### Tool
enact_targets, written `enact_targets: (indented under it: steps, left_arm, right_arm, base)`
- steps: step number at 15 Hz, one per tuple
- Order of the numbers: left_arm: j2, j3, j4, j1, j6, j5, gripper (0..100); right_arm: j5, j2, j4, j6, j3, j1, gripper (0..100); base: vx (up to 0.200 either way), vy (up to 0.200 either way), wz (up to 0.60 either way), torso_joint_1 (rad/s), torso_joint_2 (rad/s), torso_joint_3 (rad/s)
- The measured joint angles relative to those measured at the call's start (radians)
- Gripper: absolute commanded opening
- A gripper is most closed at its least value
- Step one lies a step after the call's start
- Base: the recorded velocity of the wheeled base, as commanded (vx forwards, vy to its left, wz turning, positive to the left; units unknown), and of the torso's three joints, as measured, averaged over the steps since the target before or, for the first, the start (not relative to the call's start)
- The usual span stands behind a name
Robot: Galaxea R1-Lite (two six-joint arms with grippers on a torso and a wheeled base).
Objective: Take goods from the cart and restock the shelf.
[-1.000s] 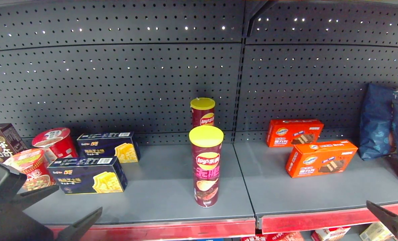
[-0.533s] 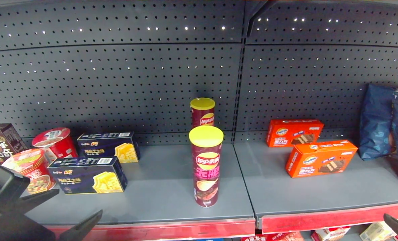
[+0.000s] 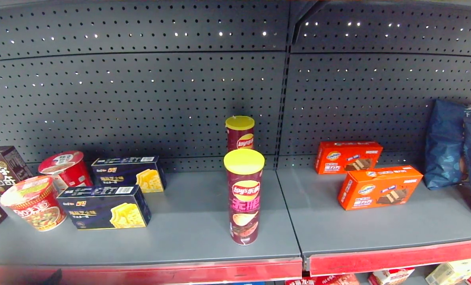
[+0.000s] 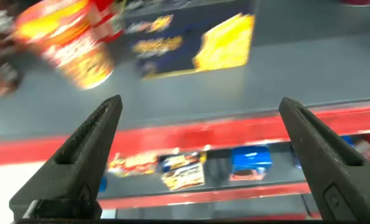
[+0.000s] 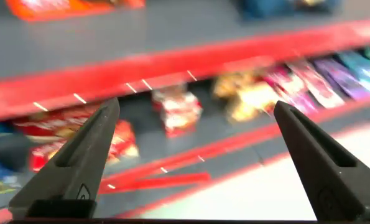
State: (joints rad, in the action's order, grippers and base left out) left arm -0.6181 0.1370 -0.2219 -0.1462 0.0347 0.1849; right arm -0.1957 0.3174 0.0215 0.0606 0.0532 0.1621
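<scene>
Left gripper (image 4: 200, 102) and right gripper (image 5: 197, 104), both released and empty, at the grey metal shelf (image 3: 187, 233).
The left one hangs before the shelf's red front edge, near a red noodle cup (image 4: 73, 43) and a dark blue cracker box (image 4: 191, 43). The right one faces colourful packets (image 5: 175, 109) underneath. A tall maroon chip can (image 3: 243, 198), yellow lid on, stands mid-shelf, with a second can (image 3: 239, 132) behind it.

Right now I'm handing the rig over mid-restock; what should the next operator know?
Left claw: open, empty, before the grey shelf, facing the front dark blue box.
Right claw: open, empty, before the red front edge.
Done: two maroon tubes with yellow lids stand upright mid-shelf, one behind the other; two orange boxes lie to their right.
To do: likely fetch the next item from the cart; bare shelf either side of the tubes.
</scene>
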Motion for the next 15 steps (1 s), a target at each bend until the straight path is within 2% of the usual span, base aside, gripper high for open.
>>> enact_targets:
  steps: [2, 5, 7, 9, 12, 15]
  left_arm:
    - [0.063, -0.046, 0.001, 0.018, -0.001, 0.007, 100]
    - [0.118, -0.082, 0.003, 0.046, -0.001, 0.012, 100]
    - [0.149, -0.096, 0.02, 0.059, -0.001, 0.013, 100]
    - [0.185, -0.101, 0.072, 0.062, -0.001, 0.013, 100]
    - [0.276, -0.1, 0.202, 0.063, -0.001, 0.012, 100]
    - [0.381, -0.08, 0.315, 0.063, -0.001, 0.011, 100]
  right_arm:
    - [0.022, -0.089, -0.053, 0.009, -0.007, 0.046, 100]
    - [0.028, -0.176, -0.06, 0.018, -0.009, 0.023, 100]
    - [-0.009, -0.199, -0.059, 0.047, -0.008, 0.02, 100]
    - [-0.014, -0.209, -0.055, 0.043, -0.008, 0.018, 100]
    - [0.011, -0.216, -0.053, 0.02, -0.01, 0.017, 100]
    - [0.022, -0.217, -0.05, 0.014, -0.013, 0.019, 100]
  base:
    - [0.0, 0.0, 0.0, 0.0, 0.0, 0.0]
    - [0.0, 0.0, 0.0, 0.0, 0.0, 0.0]
    - [0.0, 0.0, 0.0, 0.0, 0.0, 0.0]
    - [0.0, 0.0, 0.0, 0.0, 0.0, 0.0]
    - [0.0, 0.0, 0.6, -0.004, 0.0, 0.005]
    - [0.0, 0.0, 0.0, 0.0, 0.0, 0.0]
